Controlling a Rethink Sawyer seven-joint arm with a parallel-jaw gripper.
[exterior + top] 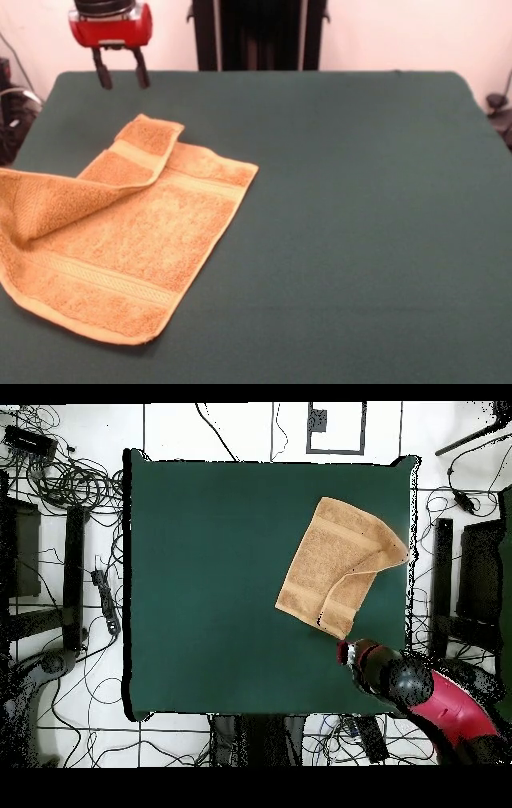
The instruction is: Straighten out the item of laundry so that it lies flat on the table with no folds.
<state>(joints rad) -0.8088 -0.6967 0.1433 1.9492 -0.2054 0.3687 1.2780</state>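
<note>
- Going by the front view, the towel (120, 240) lies at the left side of the table (360, 240), its left part reaching the picture's left edge
- It is not flat: one corner is folded over onto the body of the cloth, making a triangular flap (96, 180) that runs from the left edge up toward the towel's far end
- A paler woven band (96, 276) crosses the near end, and another shows near the far end, partly under the flap
- The near corner of the towel sits close to the table's front edge; the far right corner points toward the middle of the table
- Just above and behind the towel's far end hangs the gripper (122, 77), red-bodied with two dark fingers (103, 74) pointing down, parted with a clear gap between them and nothing in that gap
- The fingertips are clear of the cloth, up near the table's far edge
- To the right, the green cloth of the table stretches bare to the far right corner
- From overhead, the towel (340, 564) sits by the right-hand edge of the table (200, 584), and the gripper (347, 650) is just beside its folded corner, at the end of the red and black arm (450, 714)
- Cables (70, 479) lie tangled on the floor around the table
</note>
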